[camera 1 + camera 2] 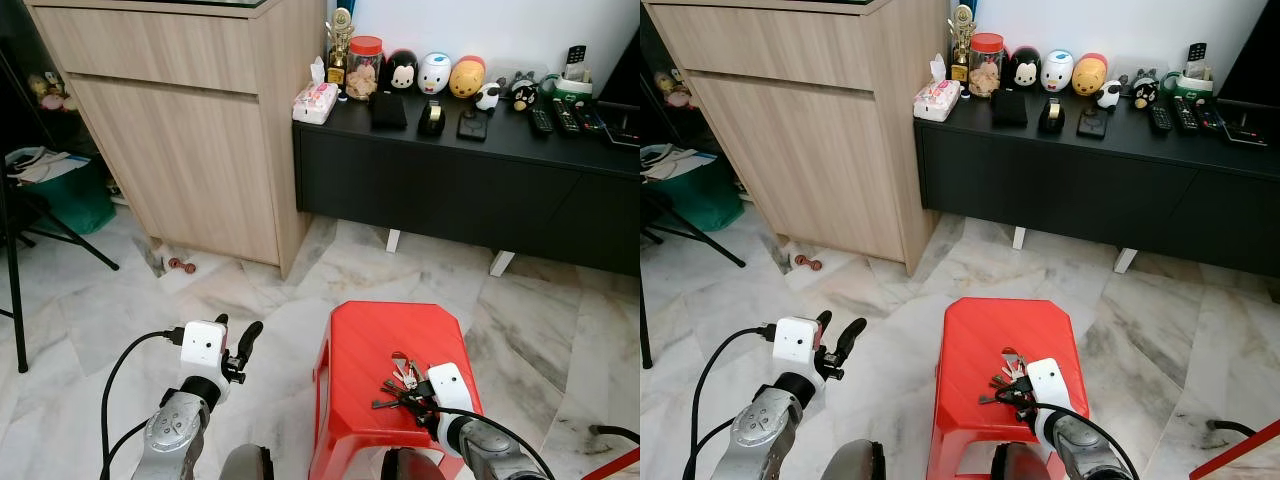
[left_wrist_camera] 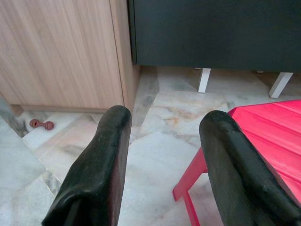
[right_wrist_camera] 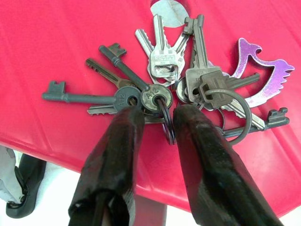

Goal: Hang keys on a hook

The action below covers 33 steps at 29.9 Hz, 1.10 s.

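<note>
A bunch of keys [image 3: 162, 61] on metal rings, with a purple wing-shaped charm [image 3: 263, 77], lies on the top of a red plastic stool [image 1: 380, 330] just in front of me. My right gripper [image 3: 157, 115] is down on the bunch [image 1: 400, 380], its two black fingers slightly open around an upright ring at the near side of the keys. My left gripper [image 1: 237, 325] hovers open over the marble floor to the left of the stool, nothing between its fingers [image 2: 108, 141].
A tall wooden cabinet [image 1: 190, 130] stands ahead on the left. A low black sideboard [image 1: 450, 190] with toy figures, a jar and remotes runs along the wall. A small brown object [image 1: 182, 265] lies on the floor; a green bin [image 1: 60, 195] sits far left.
</note>
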Motion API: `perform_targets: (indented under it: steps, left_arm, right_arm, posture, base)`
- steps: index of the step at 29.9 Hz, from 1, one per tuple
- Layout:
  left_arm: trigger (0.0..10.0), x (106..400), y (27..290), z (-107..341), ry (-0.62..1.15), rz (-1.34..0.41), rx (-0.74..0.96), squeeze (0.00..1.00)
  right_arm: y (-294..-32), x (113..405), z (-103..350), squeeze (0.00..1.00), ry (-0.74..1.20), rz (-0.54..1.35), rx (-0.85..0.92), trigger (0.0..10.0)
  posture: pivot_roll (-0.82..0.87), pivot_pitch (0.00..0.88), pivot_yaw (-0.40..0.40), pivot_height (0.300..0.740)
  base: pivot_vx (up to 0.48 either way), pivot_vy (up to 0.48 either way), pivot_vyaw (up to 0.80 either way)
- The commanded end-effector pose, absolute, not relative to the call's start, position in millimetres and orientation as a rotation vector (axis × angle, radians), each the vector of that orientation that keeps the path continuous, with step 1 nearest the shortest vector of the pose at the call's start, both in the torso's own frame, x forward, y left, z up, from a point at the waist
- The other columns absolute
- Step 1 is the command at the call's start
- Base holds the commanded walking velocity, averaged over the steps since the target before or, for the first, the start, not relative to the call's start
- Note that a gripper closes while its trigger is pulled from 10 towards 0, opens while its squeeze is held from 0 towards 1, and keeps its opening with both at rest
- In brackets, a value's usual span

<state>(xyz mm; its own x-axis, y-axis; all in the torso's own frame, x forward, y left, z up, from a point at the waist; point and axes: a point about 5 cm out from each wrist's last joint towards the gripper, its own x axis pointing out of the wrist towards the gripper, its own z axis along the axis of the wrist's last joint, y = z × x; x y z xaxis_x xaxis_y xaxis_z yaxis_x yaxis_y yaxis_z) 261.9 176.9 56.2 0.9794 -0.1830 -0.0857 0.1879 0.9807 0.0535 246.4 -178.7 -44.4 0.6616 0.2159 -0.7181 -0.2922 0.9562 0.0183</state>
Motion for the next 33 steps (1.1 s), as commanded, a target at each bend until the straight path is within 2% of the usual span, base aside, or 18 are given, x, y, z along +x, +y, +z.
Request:
perform_targets:
  steps: [1,3,4,5,6,7,9,21,27,33]
  left_arm:
    - [10.0,260,176,57,0.09,-0.198,0.074,0.0]
    - [10.0,260,176,56,0.091,-0.2,0.074,0.0]
    - [10.0,261,175,56,0.091,-0.2,0.074,0.0]
    - [10.0,261,175,56,0.092,-0.202,0.075,0.0]
    - [10.0,261,175,56,0.092,-0.202,0.076,0.0]
    - [10.0,261,175,56,0.093,-0.202,0.076,0.0]
    - [10.0,261,175,56,0.093,-0.203,0.077,0.0]
    - [10.0,262,176,55,0.097,-0.202,0.079,0.0]
    - [10.0,262,174,54,0.1,-0.201,0.075,0.0]
    - [10.0,259,182,45,0.131,-0.169,0.075,0.0]
  right_arm:
    - [-181,247,-44,0.0,0.804,0.279,-0.106,6.7]
    - [-182,246,-45,0.0,0.805,0.275,-0.106,5.1]
    - [-182,246,-45,0.0,0.806,0.273,-0.106,5.1]
    - [-183,246,-45,0.0,0.806,0.271,-0.106,3.1]
    - [-183,246,-45,0.0,0.806,0.271,-0.105,1.6]
    - [-183,246,-45,0.0,0.806,0.271,-0.105,1.6]
    - [-183,246,-45,0.0,0.808,0.27,-0.105,0.0]
    - [-182,250,-42,0.0,0.786,0.259,-0.099,0.0]
    - [-177,256,-36,0.0,0.714,0.258,-0.063,0.0]
    - [-172,271,-18,0.0,0.518,0.231,-0.016,0.0]
  posture:
    - [0.18,0.065,-0.025,0.627]
    - [0.18,0.064,-0.025,0.627]
    - [0.18,0.064,-0.025,0.627]
    - [0.18,0.064,-0.024,0.627]
    - [0.18,0.064,-0.024,0.627]
    - [0.18,0.064,-0.024,0.627]
    - [0.18,0.064,-0.025,0.627]
    - [0.18,0.059,-0.025,0.627]
    - [0.18,0.057,-0.029,0.627]
    - [0.18,0.055,-0.035,0.627]
  base:
    - [0.0,0.0,0.0]
    - [0.0,0.0,0.0]
    - [0.0,0.0,0.0]
    - [0.0,0.0,0.0]
    - [0.0,0.0,0.0]
    - [0.0,0.0,0.0]
    - [0.0,0.0,0.0]
    - [0.0,0.0,0.0]
    - [0.0,0.0,0.0]
    - [0.0,0.0,0.0]
